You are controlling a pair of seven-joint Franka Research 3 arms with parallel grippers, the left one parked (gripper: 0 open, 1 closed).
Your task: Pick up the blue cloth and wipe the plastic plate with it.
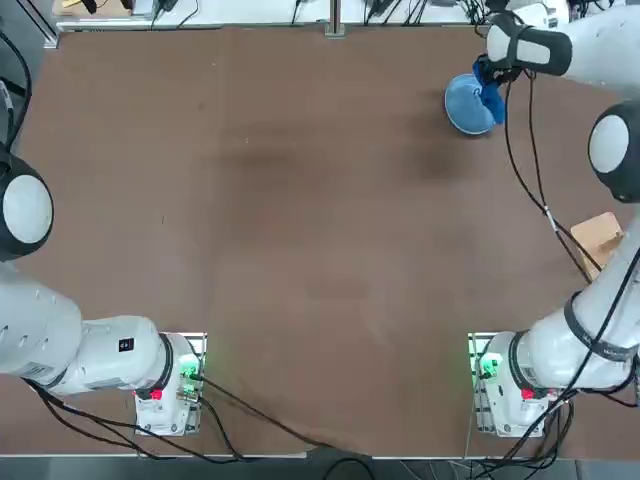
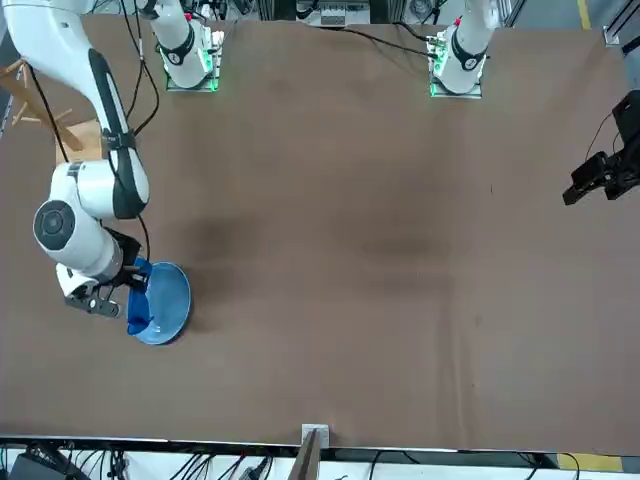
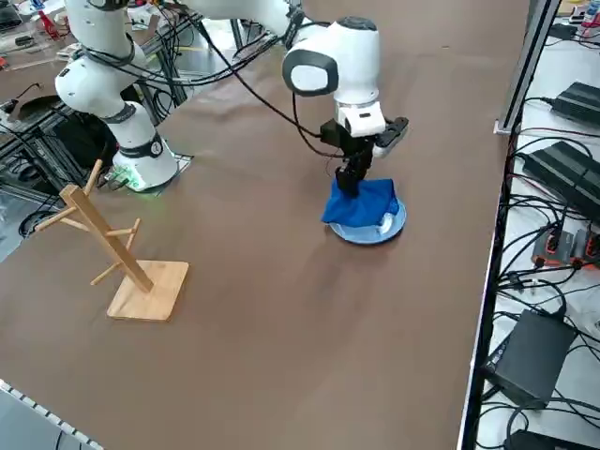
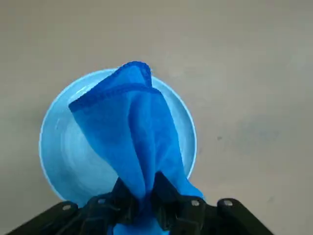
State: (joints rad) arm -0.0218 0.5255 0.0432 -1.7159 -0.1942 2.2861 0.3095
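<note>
With right claw [image 4: 139,180] pinched tight on the blue cloth [image 4: 137,132], dangles it over the plastic plate [image 4: 66,147], far right on the desk [image 1: 300,250]. Looks ready to wipe; needs gentle downward pressure, then light sweeps.

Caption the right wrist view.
Right gripper pinching the blue cloth, which drapes across the light-blue plastic plate.

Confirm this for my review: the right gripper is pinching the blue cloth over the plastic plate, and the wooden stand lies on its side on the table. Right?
Not quite: the wooden stand is upright on its square base, as the right side view shows. The rest holds: the right gripper pinches the blue cloth over the plastic plate.
</note>
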